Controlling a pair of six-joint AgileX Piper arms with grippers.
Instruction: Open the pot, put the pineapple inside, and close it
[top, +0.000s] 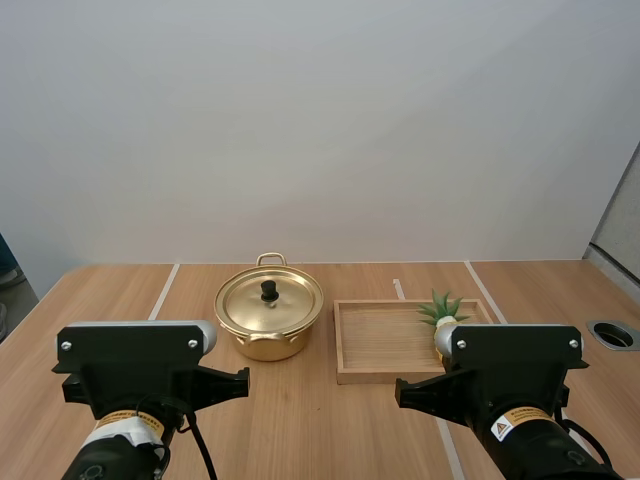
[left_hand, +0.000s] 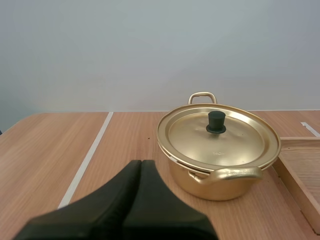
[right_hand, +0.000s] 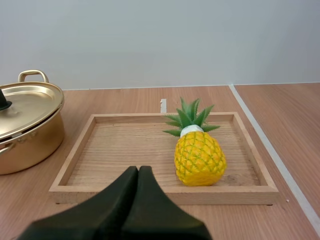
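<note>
Now we hold our left gripper (left_hand: 141, 162) and right gripper (right_hand: 138, 170) closed on nothing; the pineapple (right_hand: 199, 159) lies in the wooden tray (right_hand: 165, 194) just beside the lidded pot (left_hand: 216, 186).

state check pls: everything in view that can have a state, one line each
pot: upright, closed
lid: seated on the pot, knob up
wooden tray: flat, one thing in it
pineapple: lying on its side in the wooden tray, not gripped
left tool: shut, empty, short of the pot
right tool: shut, empty, short of the wooden tray
</note>
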